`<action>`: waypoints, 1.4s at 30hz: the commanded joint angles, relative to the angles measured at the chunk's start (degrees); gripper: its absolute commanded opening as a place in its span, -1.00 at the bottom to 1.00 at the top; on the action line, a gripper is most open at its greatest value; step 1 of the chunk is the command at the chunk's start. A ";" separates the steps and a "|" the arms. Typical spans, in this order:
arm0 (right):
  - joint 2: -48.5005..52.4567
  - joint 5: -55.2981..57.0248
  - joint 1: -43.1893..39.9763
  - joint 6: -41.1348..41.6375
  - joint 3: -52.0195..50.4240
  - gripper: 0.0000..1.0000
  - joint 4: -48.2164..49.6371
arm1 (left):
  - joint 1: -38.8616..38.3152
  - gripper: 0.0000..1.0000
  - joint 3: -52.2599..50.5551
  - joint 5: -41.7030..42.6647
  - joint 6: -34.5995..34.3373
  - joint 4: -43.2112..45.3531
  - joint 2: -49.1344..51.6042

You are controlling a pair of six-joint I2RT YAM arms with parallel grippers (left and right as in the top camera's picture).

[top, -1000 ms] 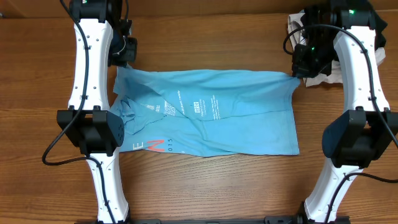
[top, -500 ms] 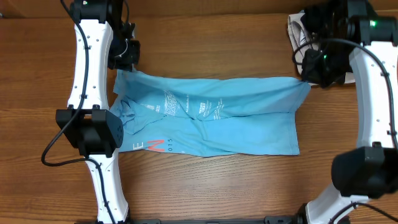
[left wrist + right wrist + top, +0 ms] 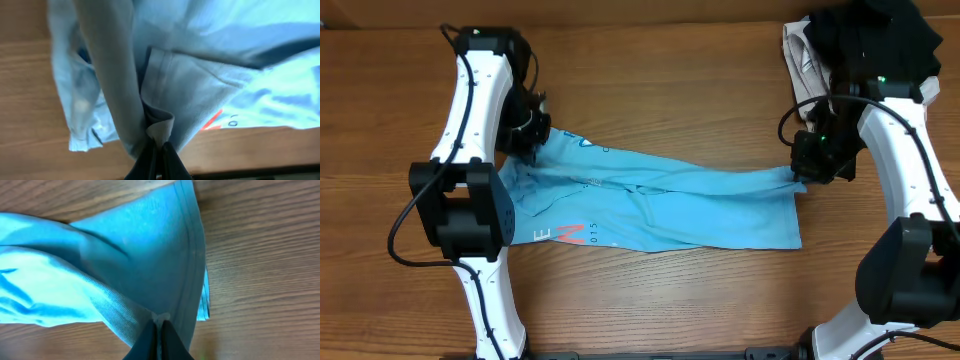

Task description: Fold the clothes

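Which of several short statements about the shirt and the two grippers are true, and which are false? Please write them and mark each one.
1. The left gripper is shut on the blue t-shirt. True.
2. The right gripper hangs open, clear of the t-shirt. False: it is shut on the t-shirt's far right corner.
3. Red lettering shows by the t-shirt's near edge. True.
4. The t-shirt lies flat and smooth. False: its far edge is gathered into folds between the grippers.

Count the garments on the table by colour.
light blue t-shirt: 1
black garment: 1
pale beige garment: 1
Total: 3
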 commanded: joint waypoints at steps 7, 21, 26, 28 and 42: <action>-1.11 0.50 -0.59 0.61 -8.09 -0.92 5.22 | 0.33 -0.92 -9.46 -1.49 1.97 -0.22 -1.97; -1.07 0.52 -0.61 1.40 -11.74 0.62 9.35 | 0.35 0.86 -12.28 -5.84 0.15 2.29 -1.95; -1.07 0.52 -0.61 3.32 -15.85 0.64 14.80 | 0.35 0.89 -12.13 -5.81 -0.92 7.23 -1.95; -1.07 0.52 -0.61 3.61 -18.32 0.64 17.07 | 0.37 0.89 -11.80 -5.60 -0.92 8.98 -1.97; -1.07 0.52 -0.61 6.71 -34.07 -0.01 33.46 | 0.39 0.89 6.01 -5.27 -3.43 12.20 -1.97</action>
